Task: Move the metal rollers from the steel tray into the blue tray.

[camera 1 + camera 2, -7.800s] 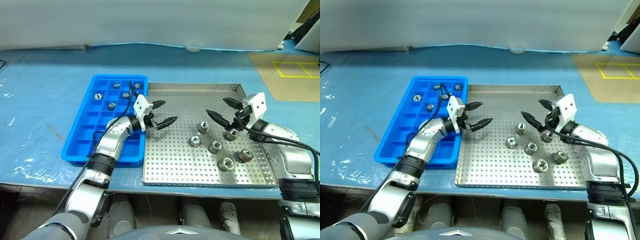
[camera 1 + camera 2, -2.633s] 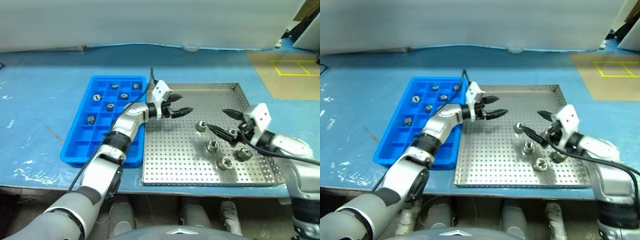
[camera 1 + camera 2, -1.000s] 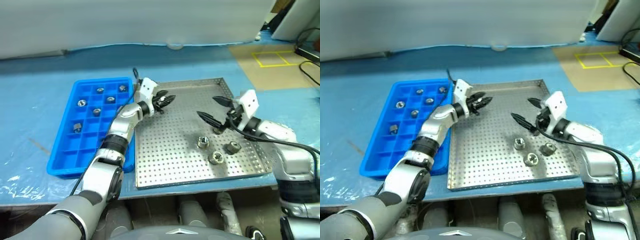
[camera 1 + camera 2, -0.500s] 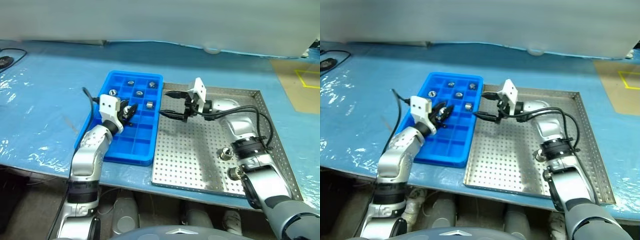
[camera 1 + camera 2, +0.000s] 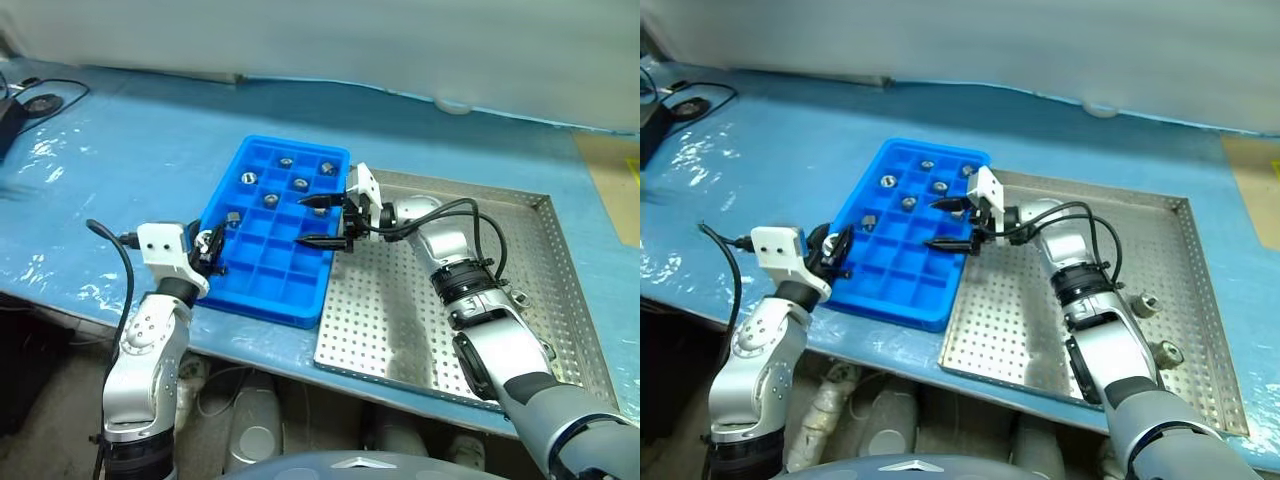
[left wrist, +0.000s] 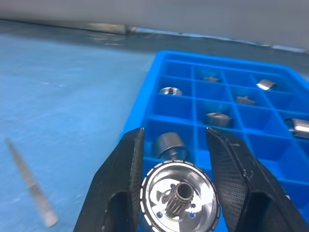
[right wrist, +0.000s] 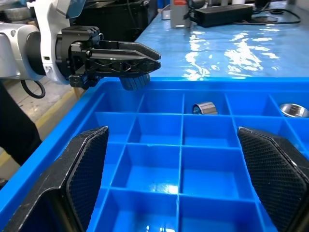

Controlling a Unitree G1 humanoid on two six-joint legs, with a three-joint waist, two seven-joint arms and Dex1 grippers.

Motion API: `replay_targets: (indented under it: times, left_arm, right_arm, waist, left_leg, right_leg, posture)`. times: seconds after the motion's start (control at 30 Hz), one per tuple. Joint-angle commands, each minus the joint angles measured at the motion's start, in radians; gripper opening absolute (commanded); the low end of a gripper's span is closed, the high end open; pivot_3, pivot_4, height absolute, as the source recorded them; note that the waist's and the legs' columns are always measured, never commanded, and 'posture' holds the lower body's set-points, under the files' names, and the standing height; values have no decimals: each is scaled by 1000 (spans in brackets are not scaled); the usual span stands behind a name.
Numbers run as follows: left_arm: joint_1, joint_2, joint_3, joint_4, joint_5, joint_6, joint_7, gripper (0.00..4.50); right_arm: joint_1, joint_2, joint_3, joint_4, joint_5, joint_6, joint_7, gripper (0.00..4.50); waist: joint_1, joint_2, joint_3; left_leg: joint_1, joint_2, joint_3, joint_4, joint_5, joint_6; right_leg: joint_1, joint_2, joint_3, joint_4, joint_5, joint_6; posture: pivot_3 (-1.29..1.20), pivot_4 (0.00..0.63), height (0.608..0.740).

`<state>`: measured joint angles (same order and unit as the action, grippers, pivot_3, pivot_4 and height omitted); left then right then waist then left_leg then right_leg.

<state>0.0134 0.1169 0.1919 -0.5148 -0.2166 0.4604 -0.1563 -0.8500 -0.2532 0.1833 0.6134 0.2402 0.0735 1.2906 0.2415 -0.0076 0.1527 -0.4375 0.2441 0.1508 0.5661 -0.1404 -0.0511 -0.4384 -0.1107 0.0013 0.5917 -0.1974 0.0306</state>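
The blue tray point(image 5: 262, 303) lies left of the steel tray point(image 5: 400, 300). Several metal rollers point(image 5: 270, 200) sit in the blue tray's far compartments. Two more rollers point(image 5: 1145, 303) lie on the steel tray's right side, beside my right forearm. My left gripper point(image 5: 211, 250) hovers at the blue tray's left rim, shut on a metal roller point(image 6: 178, 195) that shows its toothed hub. My right gripper point(image 5: 305, 222) reaches leftwards over the blue tray's right columns, open, with nothing between its fingers.
The trays rest on a table under a blue cover point(image 5: 130, 150), its front edge close to me. Dark cables point(image 5: 35, 98) lie at the far left corner. A small white object point(image 5: 455, 105) sits by the back wall.
The camera has swung left. My left gripper pulled back with its roller from over the blue tray to its left rim. My right gripper moved from the steel tray's edge to over the blue tray.
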Motion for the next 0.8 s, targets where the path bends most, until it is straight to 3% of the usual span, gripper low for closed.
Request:
replay_targets:
  times: [0.03,0.27,0.57,0.8]
  left_arm:
    - [4,7,4,-46,3,-22,20,1691]
    - [36,12,-29,-55,2,-16,21,1691]
    - [-7,29,-24,-32,-50,-11,-11,4471]
    - [-126,90,-51,60,-153,-16,-161,4471]
  right_arm:
    - [-29,3,-9,-8,0,-19,14,4500]
    - [-12,-8,-17,-21,-10,-21,11,4500]
    - [3,-28,-27,-48,-13,-13,-3,4500]
    - [59,-89,-56,-144,-4,28,-40,4500]
  waist:
    - [12,0,0]
    - [25,0,0]
    - [23,0,0]
    - [18,1,0]
  left_leg:
    - [0,0,-1,0,0,0]
    - [0,0,-2,1,1,-1]
    - [1,0,-2,3,2,-3]
    - [4,0,-3,5,3,-5]
  right_leg:
    - [0,0,0,0,0,0]
    - [1,0,0,1,0,0]
    - [-1,0,0,8,0,-1]
    - [-1,0,1,16,-1,-3]
  posture:
    - [518,150,740]
    - [483,150,740]
    - [448,150,740]
    - [310,150,740]
